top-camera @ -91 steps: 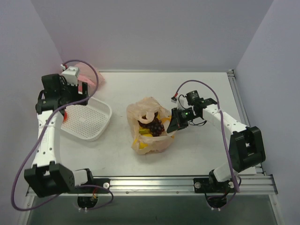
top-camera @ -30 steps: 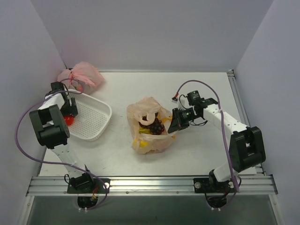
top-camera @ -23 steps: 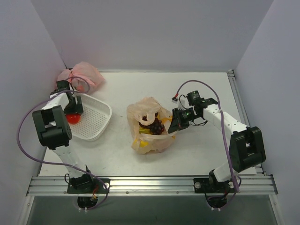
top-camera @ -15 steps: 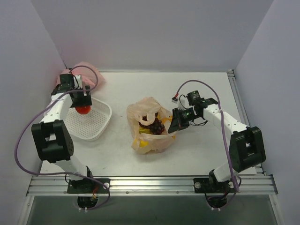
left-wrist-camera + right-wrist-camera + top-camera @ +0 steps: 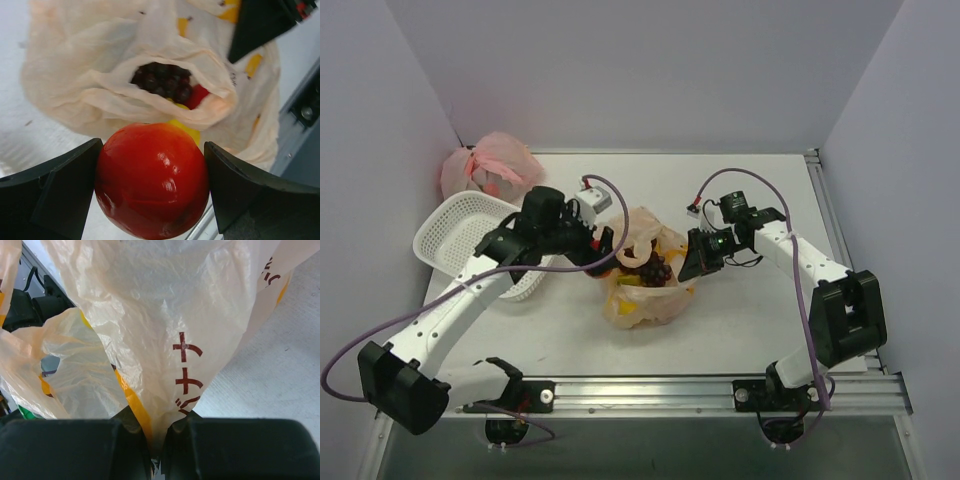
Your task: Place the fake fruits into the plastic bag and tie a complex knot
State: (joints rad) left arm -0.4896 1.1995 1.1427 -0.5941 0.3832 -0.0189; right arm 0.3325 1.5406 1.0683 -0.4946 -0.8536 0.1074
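Observation:
The plastic bag (image 5: pixel 642 285) lies open mid-table, pale orange with yellow banana prints. Inside I see the dark purple grape bunch (image 5: pixel 162 82), a red fruit (image 5: pixel 200 95) and a yellow piece (image 5: pixel 186 132). My left gripper (image 5: pixel 600 243) is shut on a glossy red round fruit (image 5: pixel 152 180) and holds it just above the bag's left edge, close to the mouth. My right gripper (image 5: pixel 692 258) is shut on the bag's right rim (image 5: pixel 150 315), pinching the film (image 5: pixel 160 440) and holding the mouth up.
A white mesh basket (image 5: pixel 450 225) sits at the left, partly under my left arm. A plain pink tied bag (image 5: pixel 485 165) lies in the back left corner. The aluminium rail (image 5: pixel 640 395) runs along the near edge.
My left arm lifted the red fruit out of the basket and swung right to the bag's mouth. The basket stayed where it was. My right arm held still.

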